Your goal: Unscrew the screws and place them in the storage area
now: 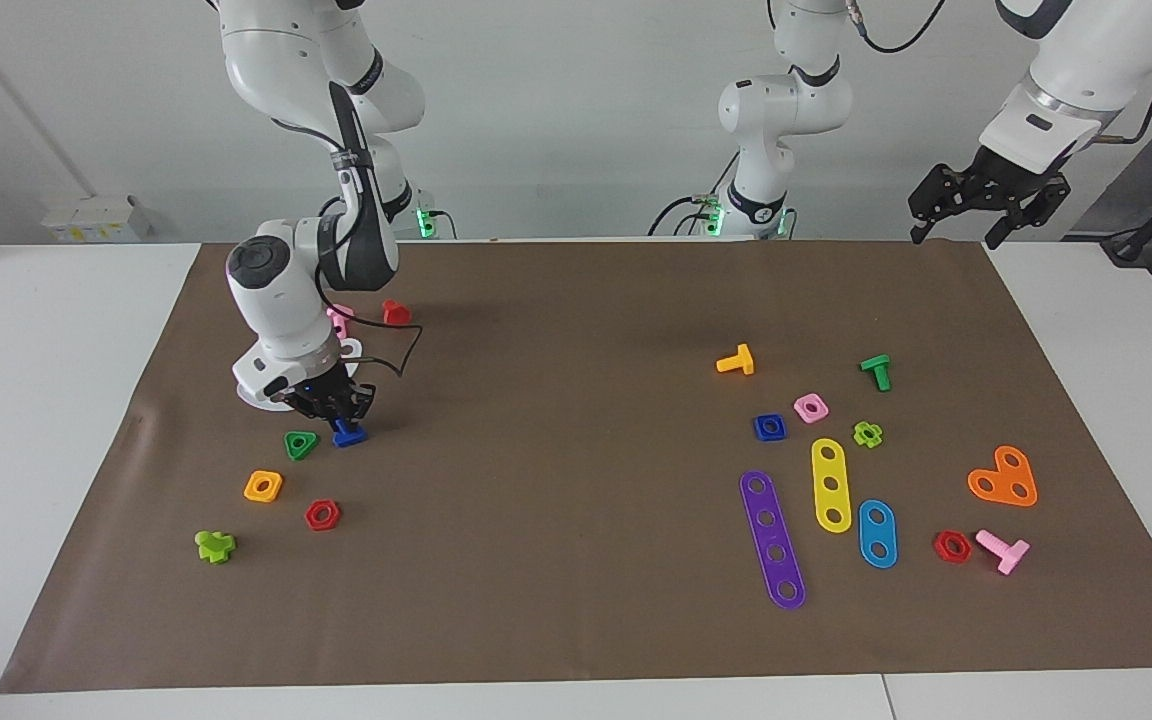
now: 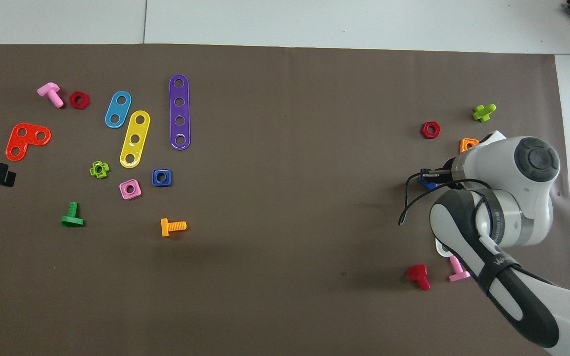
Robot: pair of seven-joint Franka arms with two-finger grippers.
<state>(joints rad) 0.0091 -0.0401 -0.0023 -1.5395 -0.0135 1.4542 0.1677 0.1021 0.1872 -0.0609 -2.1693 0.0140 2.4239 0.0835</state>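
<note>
R gripper (image 1: 334,410) sits right over the blue bolt (image 1: 347,435) on the mat (image 1: 576,300) beside the green nut (image 1: 300,444), grip unclear; L gripper (image 1: 981,205) waits spread; bolt looks light, stiff, slick, so take the shank.

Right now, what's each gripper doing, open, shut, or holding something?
Left gripper: open, empty, waiting above the brown paper mat's corner.
Right gripper: down on the small dark blue plastic bolt; grip cannot be told.
</note>
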